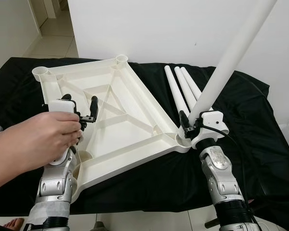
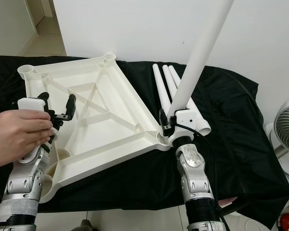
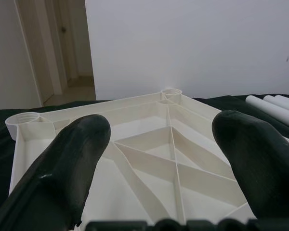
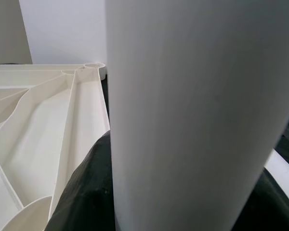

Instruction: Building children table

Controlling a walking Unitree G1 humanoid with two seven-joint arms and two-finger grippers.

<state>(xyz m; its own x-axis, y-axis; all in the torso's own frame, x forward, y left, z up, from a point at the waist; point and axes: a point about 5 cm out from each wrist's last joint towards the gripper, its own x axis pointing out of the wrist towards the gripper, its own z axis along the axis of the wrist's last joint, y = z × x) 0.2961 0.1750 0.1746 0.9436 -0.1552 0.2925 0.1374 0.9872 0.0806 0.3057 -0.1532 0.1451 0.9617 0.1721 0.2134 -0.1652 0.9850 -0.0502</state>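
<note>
Assembly is at an early stage: the right pincer [image 1: 187, 126] clenches one long white plastic leg tube [image 1: 231, 57] at the near-right corner socket of the upturned white ribbed plastic tabletop [image 1: 111, 120] lying on the black-draped bench [image 1: 260, 144], three white leg tubes [image 1: 180, 86] lie unfitted at far right, and the left pincer [image 1: 86, 111], fingers apart, is steadied by a person's hand [image 1: 43, 139].

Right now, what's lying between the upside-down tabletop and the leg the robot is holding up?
In the left eye view, nothing but black cloth separates the tabletop from the spare legs; the held leg stands at the tabletop's corner.
</note>
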